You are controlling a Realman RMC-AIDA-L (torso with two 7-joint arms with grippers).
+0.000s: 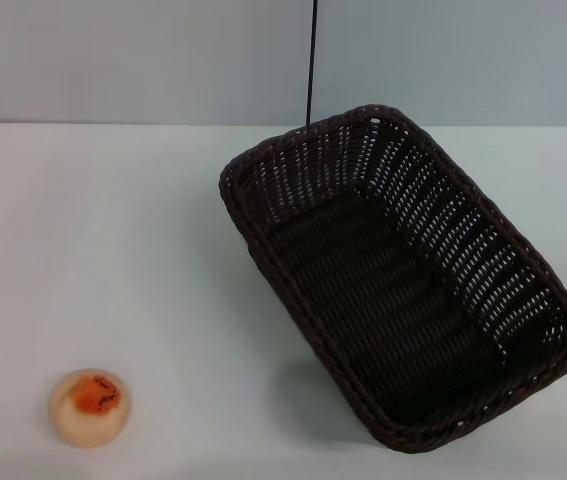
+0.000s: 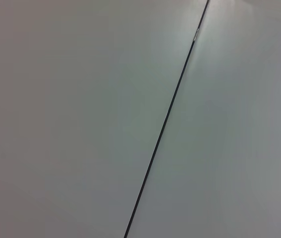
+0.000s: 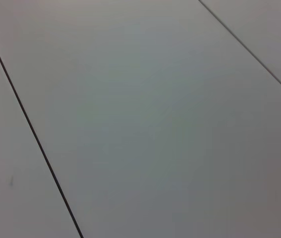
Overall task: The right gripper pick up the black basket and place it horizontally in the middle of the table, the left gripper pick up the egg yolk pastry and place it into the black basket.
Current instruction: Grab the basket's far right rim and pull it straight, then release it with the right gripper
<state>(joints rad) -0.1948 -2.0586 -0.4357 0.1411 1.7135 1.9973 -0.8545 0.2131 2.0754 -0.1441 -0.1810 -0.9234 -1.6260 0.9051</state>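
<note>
Still untouched: basket askew on the right, pastry at the near-left corner.

Basket (image 1: 403, 285) sits skewed on the surface (image 1: 113, 250), long axis running from far-middle toward the near-right corner; it wants turning to lie level mid-surface. Right side, so the right arm is likely nearer. Pastry (image 1: 89, 406) lies well apart, left-arm side. Neither tool in view; wrist cameras show only blank panels, so whether the grippers are open or closed can't be told, though neither holds the basket or the pastry.

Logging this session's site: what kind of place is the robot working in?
Probably a lab or test bench rather than a kitchen: a plain white table, a bare pale panelled wall, and only a black basket and an egg yolk pastry laid out.
</note>
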